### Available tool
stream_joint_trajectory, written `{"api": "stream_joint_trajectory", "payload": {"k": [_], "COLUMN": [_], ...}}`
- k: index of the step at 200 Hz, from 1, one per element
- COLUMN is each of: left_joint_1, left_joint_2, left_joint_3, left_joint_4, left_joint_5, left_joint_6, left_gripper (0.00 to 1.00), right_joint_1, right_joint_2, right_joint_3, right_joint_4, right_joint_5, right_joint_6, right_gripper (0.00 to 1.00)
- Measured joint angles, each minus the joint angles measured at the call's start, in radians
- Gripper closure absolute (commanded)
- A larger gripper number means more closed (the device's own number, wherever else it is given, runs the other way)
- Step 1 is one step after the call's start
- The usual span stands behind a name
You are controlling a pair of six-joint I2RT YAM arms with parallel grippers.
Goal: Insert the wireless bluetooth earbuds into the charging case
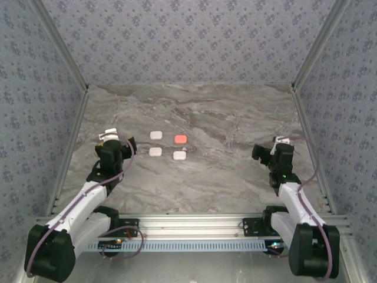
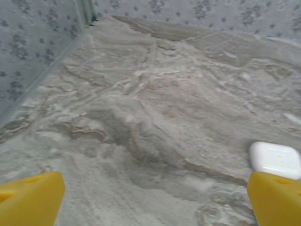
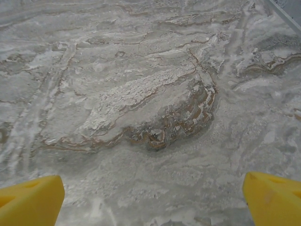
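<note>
**A:** While both arms hang over the marble table [image 1: 235,118], how do the pincers stand?

**B:** The left gripper [image 1: 110,140] is spread wide. Its yellow fingers [image 2: 30,197] sit at the wrist view's lower corners with bare marble between them, holding nothing. The right gripper [image 1: 272,147] is likewise agape and empty, its yellow fingertips [image 3: 273,197] far apart over bare stone.

**A:** And the charging cases?

**B:** Four in a small square left of the table's middle, near the left gripper: far-left white case [image 1: 155,135], red-orange case [image 1: 181,138], near-left white case [image 1: 155,151], near-right white case [image 1: 179,155]. In the left wrist view, one white case [image 2: 275,159] lies just past the right-hand finger.

**A:** The earbuds?

**B:** Too small to make out from above. A pale speck [image 1: 184,150] sits at the near-right white case's far edge, and I cannot tell what it is
</note>
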Motion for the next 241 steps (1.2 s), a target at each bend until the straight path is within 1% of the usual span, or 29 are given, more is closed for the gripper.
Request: {"api": "stream_joint_trajectory", "payload": {"k": [45, 75, 103, 132, 150, 185, 226, 241], "left_joint_1": [0.061, 0.092, 0.105, 0.142, 0.169, 0.188, 0.216, 0.235], "left_joint_2": [0.056, 0.133, 0.164, 0.200, 0.249, 0.380, 0.596, 0.631], "left_joint_3": [-0.014, -0.098, -0.163, -0.167, -0.167, -0.163, -0.129, -0.129], "left_joint_4": [0.075, 0.189, 0.282, 0.406, 0.486, 0.603, 0.791, 0.816], "left_joint_5": [-0.013, 0.014, 0.073, 0.141, 0.190, 0.275, 0.333, 0.349], "left_joint_6": [0.100, 0.162, 0.215, 0.248, 0.259, 0.288, 0.296, 0.292], "left_gripper": [0.01, 0.01, 0.01, 0.01, 0.01, 0.01, 0.01, 0.01], "right_joint_1": [0.000, 0.000, 0.009, 0.018, 0.022, 0.022, 0.022, 0.022], "right_joint_2": [0.179, 0.283, 0.401, 0.539, 0.578, 0.581, 0.581, 0.581], "right_joint_3": [-0.026, -0.026, -0.002, 0.029, 0.045, 0.076, 0.077, 0.077], "right_joint_4": [0.251, 0.405, 0.512, 0.624, 0.625, 0.629, 0.629, 0.629], "right_joint_5": [0.006, -0.006, -0.025, -0.043, -0.051, -0.054, -0.054, -0.054], "right_joint_6": [-0.071, -0.098, -0.126, -0.151, -0.162, -0.166, -0.169, -0.169], "right_gripper": [0.00, 0.00, 0.00, 0.00, 0.00, 0.00, 0.00, 0.00]}}
